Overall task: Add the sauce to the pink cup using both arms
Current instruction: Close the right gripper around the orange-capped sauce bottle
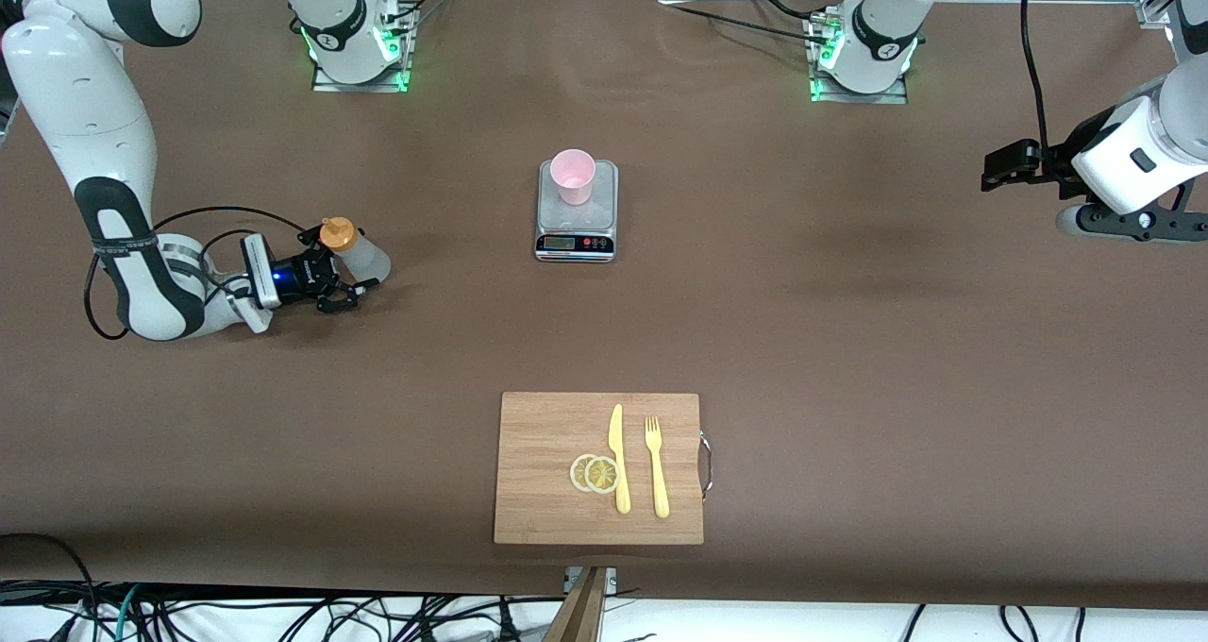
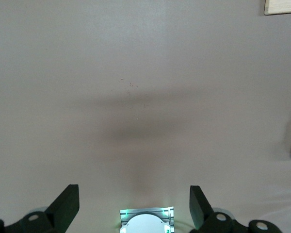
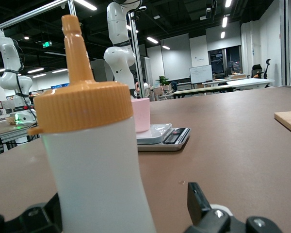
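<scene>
The sauce bottle (image 1: pixel 359 251), whitish with an orange nozzle cap, stands upright on the brown table toward the right arm's end. My right gripper (image 1: pixel 338 274) is low at the table, open, with its fingers on either side of the bottle. In the right wrist view the bottle (image 3: pixel 94 160) fills the space between the fingers of the right gripper (image 3: pixel 126 206); it sits close against one finger and there is a gap to the other finger (image 3: pixel 196 196). The pink cup (image 1: pixel 573 176) stands upright on a kitchen scale (image 1: pixel 577 217); it also shows in the right wrist view (image 3: pixel 141 114). My left gripper (image 1: pixel 1012 165) waits open and empty, raised over the left arm's end of the table (image 2: pixel 134 196).
A wooden cutting board (image 1: pixel 538 434) lies nearer the front camera than the scale, with a yellow knife (image 1: pixel 618 458), a yellow fork (image 1: pixel 656 465) and two lemon slices (image 1: pixel 595 473) on it. The arm bases (image 1: pixel 359 47) stand along the table's edge by the robots.
</scene>
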